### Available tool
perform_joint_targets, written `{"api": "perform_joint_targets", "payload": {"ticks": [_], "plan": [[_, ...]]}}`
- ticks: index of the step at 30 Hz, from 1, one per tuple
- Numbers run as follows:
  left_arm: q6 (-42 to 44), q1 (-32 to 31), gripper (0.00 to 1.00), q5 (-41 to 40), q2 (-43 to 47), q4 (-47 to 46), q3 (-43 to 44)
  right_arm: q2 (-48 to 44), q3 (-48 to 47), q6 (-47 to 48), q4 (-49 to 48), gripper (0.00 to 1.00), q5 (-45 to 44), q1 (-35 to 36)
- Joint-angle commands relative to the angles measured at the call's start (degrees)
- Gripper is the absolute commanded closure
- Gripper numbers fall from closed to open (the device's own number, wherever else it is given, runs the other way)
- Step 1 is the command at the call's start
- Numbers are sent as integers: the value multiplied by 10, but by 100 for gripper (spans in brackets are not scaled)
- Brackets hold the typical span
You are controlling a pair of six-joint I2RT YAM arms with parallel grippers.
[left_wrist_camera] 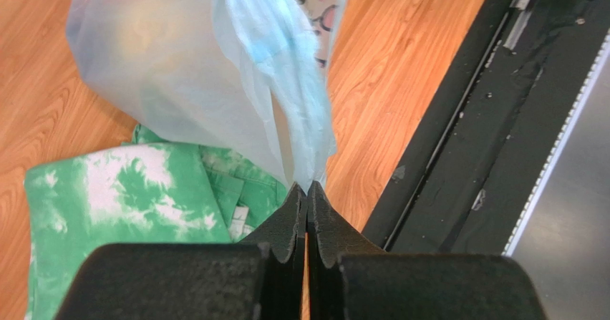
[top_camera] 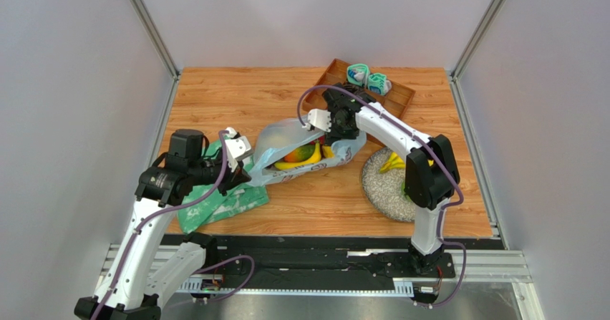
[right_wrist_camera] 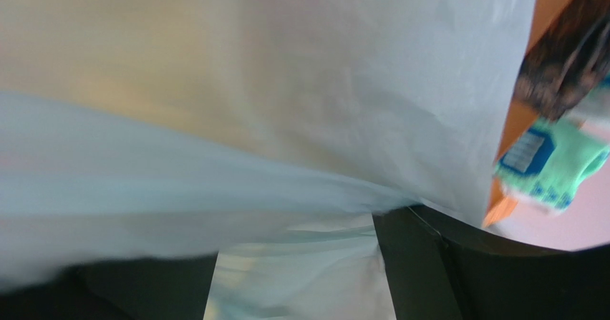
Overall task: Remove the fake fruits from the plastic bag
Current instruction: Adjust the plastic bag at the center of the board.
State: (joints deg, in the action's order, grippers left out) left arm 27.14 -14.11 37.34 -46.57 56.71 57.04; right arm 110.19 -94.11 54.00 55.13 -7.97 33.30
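Note:
The pale-blue plastic bag [top_camera: 286,137] lies mid-table, its mouth gaping toward the near side. Inside it show a yellow banana [top_camera: 301,163] and a green-orange fruit [top_camera: 303,152]. My left gripper [top_camera: 240,168] is shut on the bag's left edge; in the left wrist view its tips [left_wrist_camera: 308,191] pinch a twisted strip of the bag [left_wrist_camera: 179,62]. My right gripper [top_camera: 320,122] is at the bag's upper right rim. Its fingers [right_wrist_camera: 422,255] stand wide apart and open, with loose bag film [right_wrist_camera: 286,84] draped over and between them. Another yellow fruit [top_camera: 391,164] lies on the speckled plate [top_camera: 379,191].
A green-and-white mottled cloth [top_camera: 215,204] lies under my left gripper, also visible in the left wrist view [left_wrist_camera: 122,191]. A wooden tray [top_camera: 401,99] at the back holds teal rolled items [top_camera: 369,79]. The black base rail [left_wrist_camera: 487,155] runs along the near edge.

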Motion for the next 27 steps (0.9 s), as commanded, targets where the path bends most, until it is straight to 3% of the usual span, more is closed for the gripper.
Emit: {"api": "perform_joint_targets", "payload": {"ticks": [1,6,12,15,16,20,27], "plan": [[7,4,100,68,11,22,32,-55,43,-42,8,20,-64,-40],[-17,-5,100,160,-23,9,52,-170,80,-85,67,20,38,-19],[-52,-48,100,137,-40,-51,9,-255,109,-136,31,21,167,5],[-77,-61,100,87,-41,-85,-17,-253,116,-132,16,27,182,26],[-89,-61,100,70,-41,-96,-21,-238,114,-129,18,34,183,35],[-125,-61,100,73,-46,-135,-30,-195,83,-108,59,45,225,38],[-127,-61,100,67,-52,-140,-30,-109,37,-93,90,48,211,38]]}}
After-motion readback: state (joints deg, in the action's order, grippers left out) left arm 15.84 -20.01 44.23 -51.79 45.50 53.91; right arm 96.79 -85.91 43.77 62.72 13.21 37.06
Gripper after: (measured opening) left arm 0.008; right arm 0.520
